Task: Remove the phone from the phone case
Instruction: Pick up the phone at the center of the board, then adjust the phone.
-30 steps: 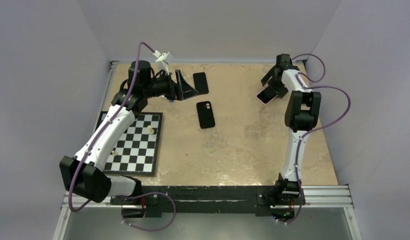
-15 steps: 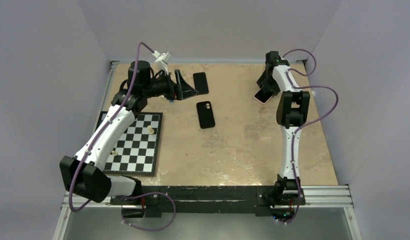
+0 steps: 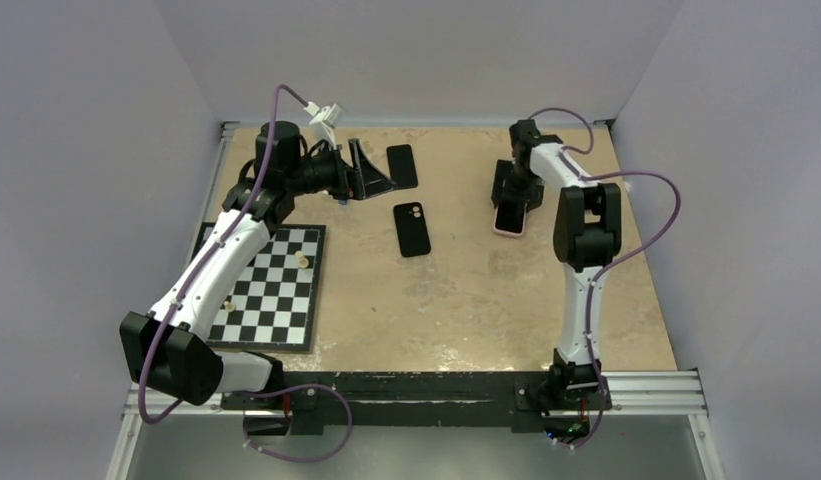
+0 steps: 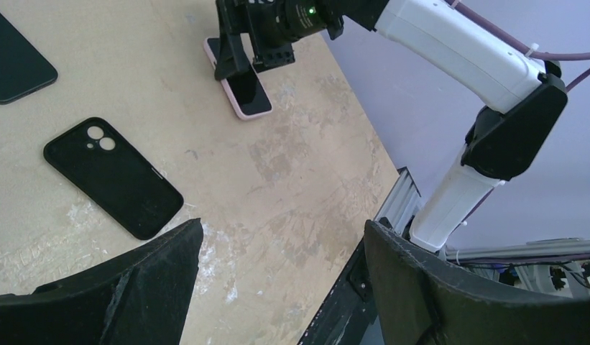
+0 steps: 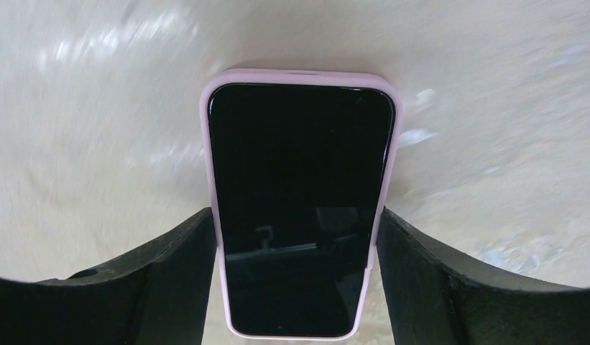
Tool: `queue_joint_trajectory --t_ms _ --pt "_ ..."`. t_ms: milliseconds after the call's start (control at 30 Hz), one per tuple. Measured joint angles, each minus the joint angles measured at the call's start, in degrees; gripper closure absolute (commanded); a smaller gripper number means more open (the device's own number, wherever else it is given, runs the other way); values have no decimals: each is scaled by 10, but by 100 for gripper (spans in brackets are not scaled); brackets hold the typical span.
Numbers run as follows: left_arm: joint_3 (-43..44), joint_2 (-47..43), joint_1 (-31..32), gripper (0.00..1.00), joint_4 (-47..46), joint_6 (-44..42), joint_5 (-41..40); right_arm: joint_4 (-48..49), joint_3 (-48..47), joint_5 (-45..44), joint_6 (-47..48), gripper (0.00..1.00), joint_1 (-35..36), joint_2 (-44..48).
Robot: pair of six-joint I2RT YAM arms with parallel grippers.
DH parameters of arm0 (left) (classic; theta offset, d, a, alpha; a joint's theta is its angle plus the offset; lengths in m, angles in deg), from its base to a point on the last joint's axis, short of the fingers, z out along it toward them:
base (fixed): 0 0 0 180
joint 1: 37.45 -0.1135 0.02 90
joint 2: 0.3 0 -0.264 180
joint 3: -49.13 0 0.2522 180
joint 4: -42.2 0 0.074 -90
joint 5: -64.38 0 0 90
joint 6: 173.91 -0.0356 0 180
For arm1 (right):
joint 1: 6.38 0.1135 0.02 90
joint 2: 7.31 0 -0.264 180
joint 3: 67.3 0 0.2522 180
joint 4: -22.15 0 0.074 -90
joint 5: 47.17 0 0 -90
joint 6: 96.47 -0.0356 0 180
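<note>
Bracketing the lower half of the phone (image 5: 299, 201), the right gripper (image 5: 295, 215) has its fingers (image 5: 169, 273) set flush against both long sides of the pink case (image 5: 299, 75), so it looks held, though how firmly cannot be told. The phone is still seated in that case, screen up and flat on the bench (image 3: 466, 300), toward the far right. Judging by its look, the phone is a stiff, fairly dense slab with slick, breakable glass. The case seems a soft, rubbery shell whose lip should flex and resist sliding. Squeezing the long sides probably pins the shell tighter around the phone, so the better hold is likely on a free far corner of the lip, peeling it back while the phone is braced. Both far corners stand clear of the fingers. Farther out, the left gripper (image 4: 281, 230) hovers with its fingers spread wide and nothing between them. Near it lie a black case (image 3: 412, 229), back up with its camera holes showing, and a dark phone (image 3: 402, 165), both well apart from the pink one. A chessboard (image 3: 271, 285) sits at the near left, out of the way. Nothing crowds the work except the right arm's own fingers.
</note>
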Motion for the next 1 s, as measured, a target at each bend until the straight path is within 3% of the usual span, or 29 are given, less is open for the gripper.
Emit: queue_joint_trajectory --t_ms 100,267,533,867,1000 --pt "-2 0 -1 14 -2 1 2 9 48 5 58 100 36 28" --pt "-3 0 -4 14 -2 0 2 70 145 27 125 100 68 85" --pt "-3 4 -4 15 -2 1 0 205 346 41 210 100 75 269" --pt "-26 28 -10 17 -45 46 13 336 434 49 287 100 161 455" --pt "-51 63 -10 25 -113 91 48 344 442 75 312 100 210 503"
